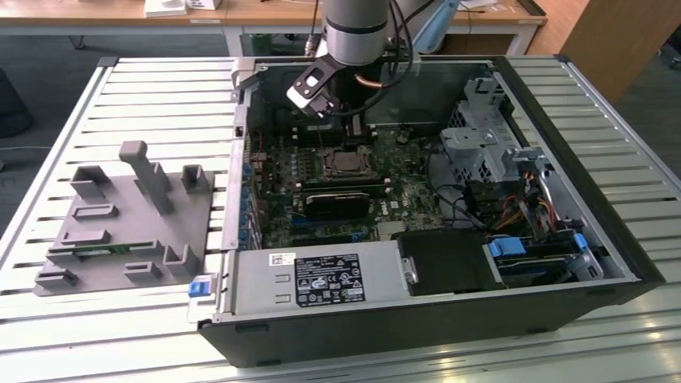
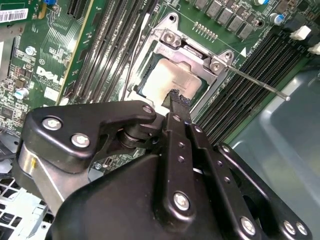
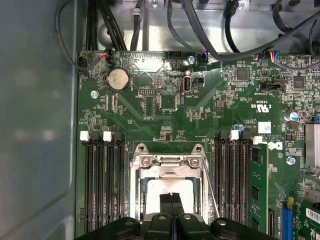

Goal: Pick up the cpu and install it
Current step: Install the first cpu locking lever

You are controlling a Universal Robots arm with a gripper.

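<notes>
second wrist view: gripper [image 2: 175, 98] pinched closed, nothing between fingers, tip just over cpu [image 2: 161, 79] lying in socket frame [image 2: 172, 44]. lever [image 2: 255, 83] looks unlatched. risk: off-centre push tilts chip, bends socket pins; tip scratches lid.

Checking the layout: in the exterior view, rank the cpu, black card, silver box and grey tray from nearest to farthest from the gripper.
1. cpu, directly beneath the gripper.
2. black card, next to the cpu.
3. silver box, along the case wall nearest the camera.
4. grey tray, outside the case, at the exterior view's left.
</notes>
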